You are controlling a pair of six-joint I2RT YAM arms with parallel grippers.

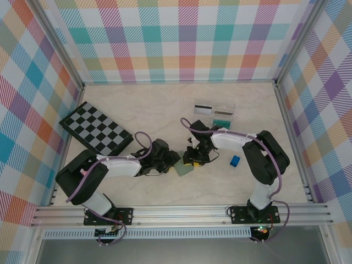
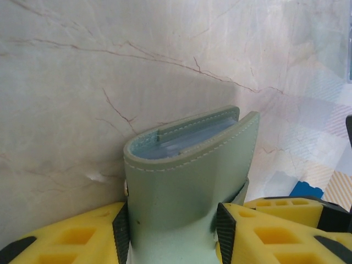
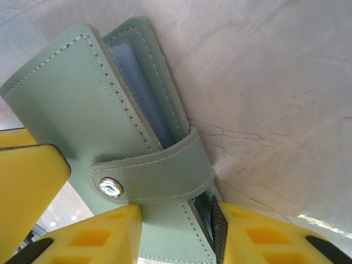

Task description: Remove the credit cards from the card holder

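Saw left gripper (image 2: 171, 220) partly closed, black pads (image 2: 121, 234) pressed on both side edges of card holder (image 2: 187, 176). Saw right gripper (image 3: 175, 225) closed on the holder's narrow end, just below fastened snap tab (image 3: 159, 176), one pad touching the edge. Counted both as gripping the holder.

Located holder between the two grippers, near the table (image 1: 165, 110) middle, ahead of both bases. Noted long axis running straight out from left fingers, away from that wrist camera, open edge farthest out with pale blue layers showing. From right wrist, noted long axis slanting up-left, tab wrapped across the edge.

Logged pale marbled tabletop with thin reddish veins, plaid walls (image 1: 181, 38) on three sides. Spotted checkerboard (image 1: 96, 127) rear left, clear tray (image 1: 228, 107) at rear with three cards (image 1: 203, 109) inside, blue block (image 1: 235, 160) beside right arm.
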